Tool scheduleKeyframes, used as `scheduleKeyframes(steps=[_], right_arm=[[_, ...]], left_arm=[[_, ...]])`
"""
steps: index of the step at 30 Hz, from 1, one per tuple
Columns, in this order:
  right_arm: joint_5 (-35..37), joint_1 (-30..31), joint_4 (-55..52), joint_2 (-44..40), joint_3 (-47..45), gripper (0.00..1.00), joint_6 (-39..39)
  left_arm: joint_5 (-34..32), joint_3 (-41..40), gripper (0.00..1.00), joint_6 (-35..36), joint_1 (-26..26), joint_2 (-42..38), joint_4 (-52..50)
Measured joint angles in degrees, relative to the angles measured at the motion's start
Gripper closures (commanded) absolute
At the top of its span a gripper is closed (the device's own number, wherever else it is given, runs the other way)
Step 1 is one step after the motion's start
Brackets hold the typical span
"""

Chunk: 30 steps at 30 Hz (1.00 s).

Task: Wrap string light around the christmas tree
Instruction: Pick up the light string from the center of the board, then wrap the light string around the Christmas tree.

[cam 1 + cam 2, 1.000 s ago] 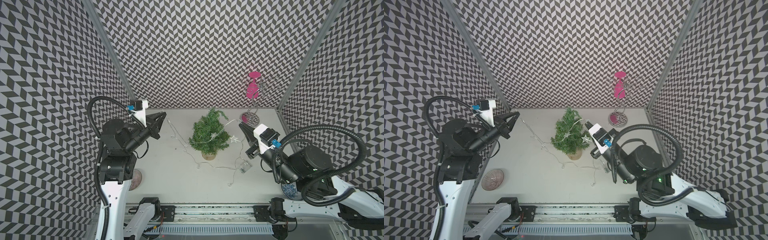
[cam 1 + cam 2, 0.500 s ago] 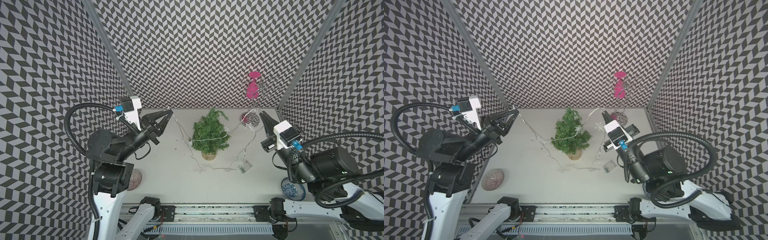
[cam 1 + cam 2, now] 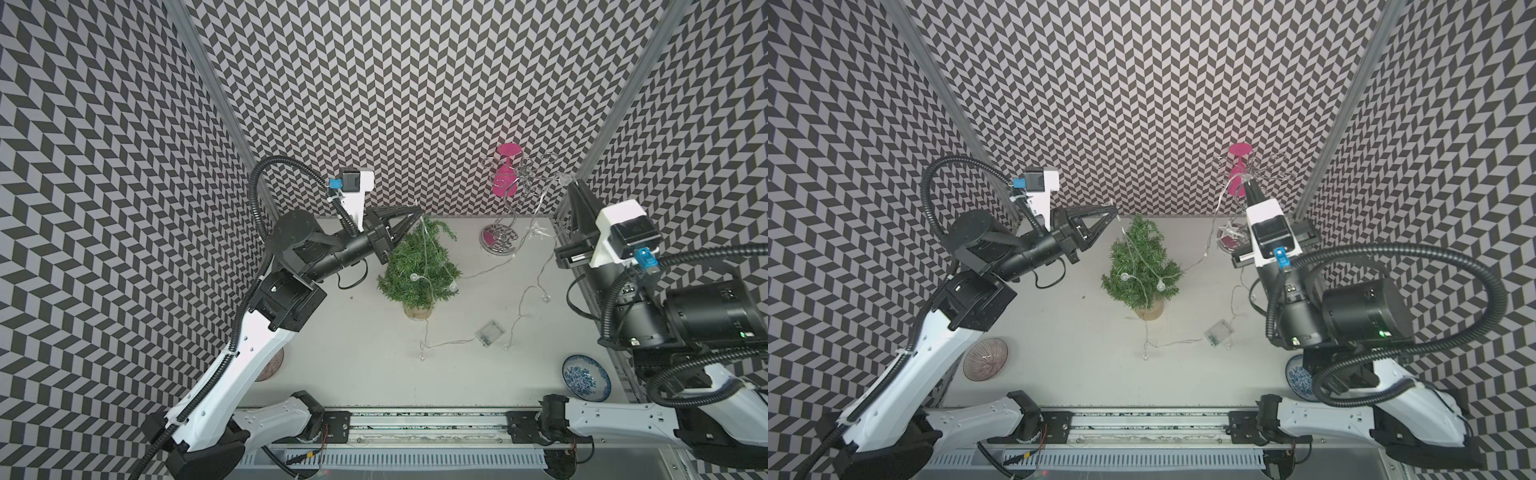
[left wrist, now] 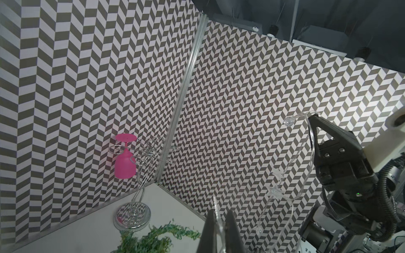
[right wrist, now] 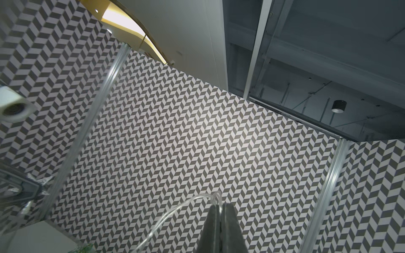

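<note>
Item one, the christmas tree (image 3: 419, 266): we record it upright in its tan base near the middle of the tabletop (image 3: 353, 374). Item two, the string light (image 3: 414, 276): part of it hangs over the foliage with two round bulbs showing against the green. How far it passes behind the tree we cannot quite make out. From the tree one run trails over the tabletop to the clear battery box (image 3: 490, 332), which lies in front and to the right, apart from the base. Another run climbs to the right, carrying star-shaped pieces. Item three, the left tool (image 3: 419, 209): its jaws are pressed together on the wire, raised just above the tree's tip. Item four, the right tool (image 3: 572, 185): it is likewise clamped on the wire, held high at the back right, with a bulb just past its tip. Also listed are a silver wire stand (image 3: 498, 239) in the back right corner with a pink glass (image 3: 505, 183) hung upside down on it, a blue-and-white bowl (image 3: 587, 378) at the front right, and a pinkish ribbed bowl (image 3: 985, 358) at the front left.
</note>
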Motion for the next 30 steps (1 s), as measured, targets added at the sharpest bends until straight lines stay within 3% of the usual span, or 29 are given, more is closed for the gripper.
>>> scheduleKeyframes(steps=[8, 20, 25, 30], right_arm=[[-7.4, -11.4, -3.5, 6.3, 7.4, 0.99, 3.0], [-16.4, -21.0, -1.8, 13.4, 15.4, 1.00, 3.8], [-18.9, -25.2, -1.0, 15.5, 17.7, 1.00, 5.3], [-20.6, -28.6, -1.0, 16.4, 18.0, 1.00, 6.5]], left_arm=[[-0.9, 14.8, 1.00, 2.4, -5.7, 7.3, -0.6], [-2.9, 25.0, 1.00, 5.9, -10.6, 10.4, -2.6], [-5.0, 28.5, 1.00, 8.2, -8.7, 13.1, -5.0], [-3.7, 27.5, 1.00, 7.8, -0.4, 13.3, -5.3]])
